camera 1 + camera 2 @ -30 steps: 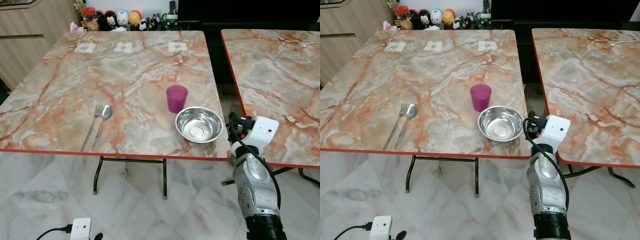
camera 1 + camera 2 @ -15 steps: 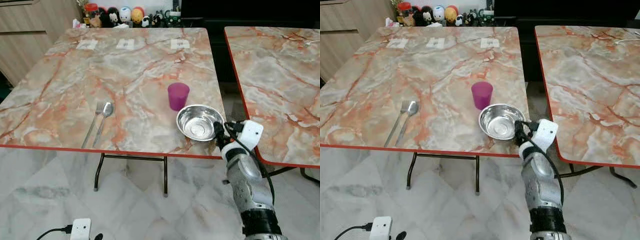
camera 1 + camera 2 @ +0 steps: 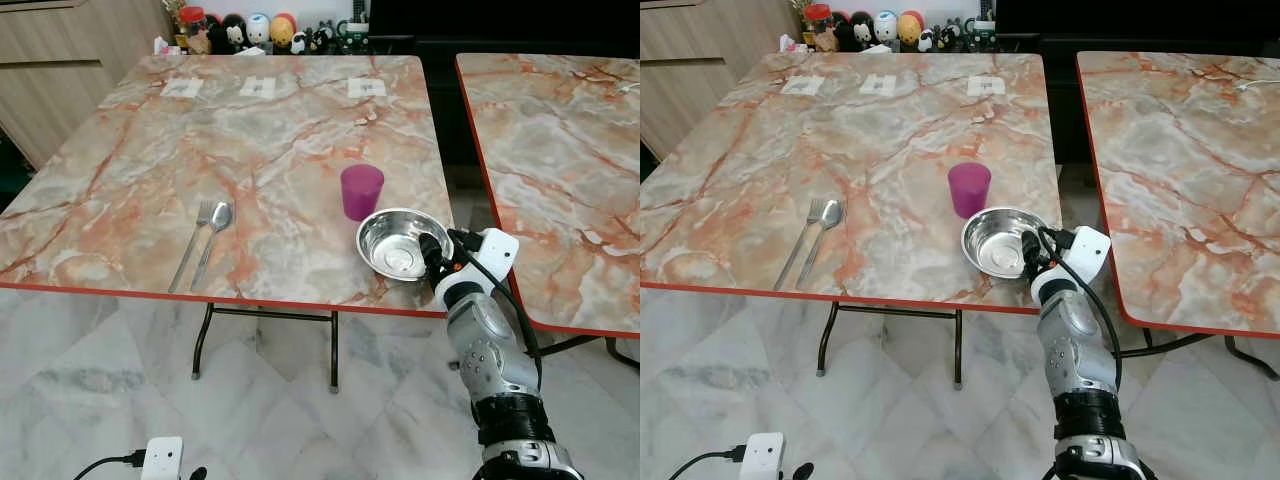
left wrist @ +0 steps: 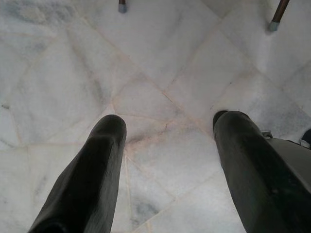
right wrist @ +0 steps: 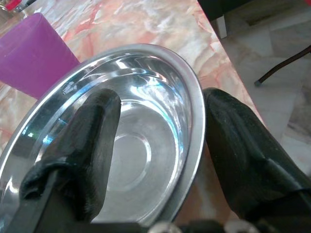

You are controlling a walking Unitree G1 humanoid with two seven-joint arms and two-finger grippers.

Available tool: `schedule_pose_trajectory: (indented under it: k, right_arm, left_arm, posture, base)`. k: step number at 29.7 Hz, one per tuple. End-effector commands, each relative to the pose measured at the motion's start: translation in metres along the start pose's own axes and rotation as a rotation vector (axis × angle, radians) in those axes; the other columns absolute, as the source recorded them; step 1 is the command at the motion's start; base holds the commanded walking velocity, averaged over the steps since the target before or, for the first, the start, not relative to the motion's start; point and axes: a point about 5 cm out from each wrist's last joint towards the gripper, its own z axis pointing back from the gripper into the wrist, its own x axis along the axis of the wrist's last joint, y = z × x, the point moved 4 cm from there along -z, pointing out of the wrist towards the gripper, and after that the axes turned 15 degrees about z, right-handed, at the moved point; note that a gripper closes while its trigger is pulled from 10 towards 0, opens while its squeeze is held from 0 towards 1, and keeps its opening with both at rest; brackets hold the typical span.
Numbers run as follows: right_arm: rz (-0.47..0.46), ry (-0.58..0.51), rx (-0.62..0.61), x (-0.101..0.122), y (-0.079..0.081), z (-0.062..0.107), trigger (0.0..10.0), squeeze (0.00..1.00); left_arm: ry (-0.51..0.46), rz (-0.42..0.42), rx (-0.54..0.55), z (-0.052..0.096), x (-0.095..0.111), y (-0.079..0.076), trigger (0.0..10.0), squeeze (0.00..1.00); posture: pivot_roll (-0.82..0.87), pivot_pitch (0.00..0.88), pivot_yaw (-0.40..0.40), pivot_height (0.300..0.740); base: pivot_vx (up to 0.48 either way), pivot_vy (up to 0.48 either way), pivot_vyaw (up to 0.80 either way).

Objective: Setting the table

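The left hand (image 4: 165, 160) hangs low over the pale marble floor (image 4: 160, 63), its two black fingers (image 4: 87, 179) spread apart with nothing between them.

On the marbled orange-and-grey bench with a red edge (image 3: 120, 170), a metal fork (image 3: 192, 245) and a metal spoon (image 3: 212, 240) lie side by side — well away from the right hand, on its left. Closer to that hand stands a purple plastic cup (image 3: 361, 191), just beyond and to the left of the fingertips and just beside the bowl; whether cup and bowl touch cannot be told.

The shiny round steel bowl (image 3: 395, 245) sits near the bench's front right corner. The right hand (image 5: 158, 141) is at the bowl's right rim with its fingers parted — one black finger (image 5: 92, 145) inside the bowl, the other outside against the rim's outer side, so the rim runs between them. The gap is not closed on the metal.

To the right of this hand stands a second marbled bench (image 3: 560, 150), across a narrow gap.
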Motion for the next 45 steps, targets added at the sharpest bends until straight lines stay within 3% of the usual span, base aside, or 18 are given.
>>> schedule_pose_trajectory:
  k: [1, 9, 10, 11, 12, 13, 35, 45]
  right_arm:
    - [-0.040, 0.044, -0.005, -0.008, -0.001, -0.001, 10.0, 0.00]
    - [-0.041, 0.087, 0.006, -0.015, 0.002, -0.003, 10.0, 0.00]
    - [-0.039, 0.094, 0.007, -0.016, 0.003, -0.005, 6.2, 0.00]
    - [-0.041, 0.093, 0.003, -0.016, 0.003, -0.005, 3.1, 0.00]
    - [-0.044, 0.091, -0.001, -0.015, 0.002, -0.006, 3.1, 0.00]
    - [-0.043, 0.088, -0.003, -0.014, 0.002, -0.006, 0.0, 0.00]
    - [0.003, 0.069, -0.063, -0.014, -0.007, -0.004, 0.0, 0.00]
    - [-0.067, -0.102, -0.130, 0.005, -0.016, 0.008, 0.0, 0.00]
  left_arm:
    - [0.026, -0.013, 0.001, 0.002, -0.009, 0.001, 10.0, 0.00]
    - [0.028, -0.013, 0.000, 0.002, -0.009, 0.001, 10.0, 0.00]
    - [0.029, -0.012, 0.001, 0.002, -0.010, 0.001, 10.0, 0.00]
    - [0.029, -0.012, 0.001, 0.002, -0.010, 0.001, 10.0, 0.00]
    - [0.029, -0.012, 0.001, 0.002, -0.010, 0.001, 10.0, 0.00]
    - [0.028, -0.012, 0.002, 0.003, -0.010, 0.002, 10.0, 0.00]
    - [0.030, -0.020, 0.000, 0.002, -0.010, 0.001, 10.0, 0.00]
    - [0.037, -0.027, -0.002, 0.002, -0.012, -0.001, 10.0, 0.00]
  posture:
    - [-0.09, 0.143, 0.053, 0.740]
    - [-0.09, 0.143, 0.052, 0.740]
    - [-0.08, 0.142, 0.052, 0.740]
    - [-0.08, 0.142, 0.052, 0.740]
    - [-0.08, 0.142, 0.052, 0.740]
    - [-0.09, 0.143, 0.053, 0.740]
    - [-0.09, 0.143, 0.053, 0.740]
    - [-0.09, 0.142, 0.048, 0.740]
  base:
    - [0.000, 0.000, 0.00]
    - [0.000, 0.000, 0.00]
    - [0.000, 0.000, 0.00]
    - [0.000, 0.000, 0.00]
    - [0.000, 0.000, 0.00]
    - [0.000, 0.000, 0.00]
    - [0.000, 0.000, 0.00]
    - [0.000, 0.000, 0.00]
